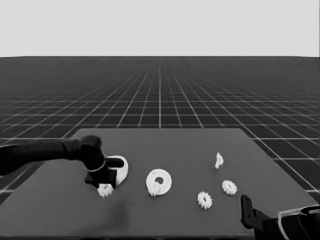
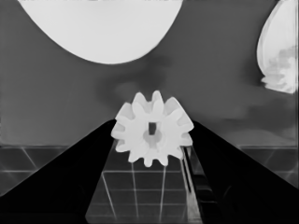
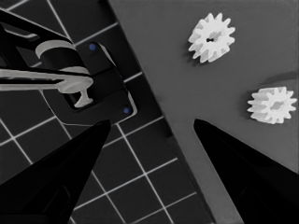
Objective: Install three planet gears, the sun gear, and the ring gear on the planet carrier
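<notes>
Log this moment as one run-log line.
left hand: shut on gear, beside larger round part | right hand: parked, open, table corner | smaller round part: one gear on it | loose gears: two

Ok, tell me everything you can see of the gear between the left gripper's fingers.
The gear is a small white toothed wheel, plastic-looking, with a squarish centre hole and evenly spaced blunt teeth. In the left wrist view it faces the camera between the left gripper's two black fingers, which press its sides. In the head view it shows under that gripper at the table's left end, just in front of the larger round part. Whether it is lifted off the table or touches that part cannot be told.
</notes>
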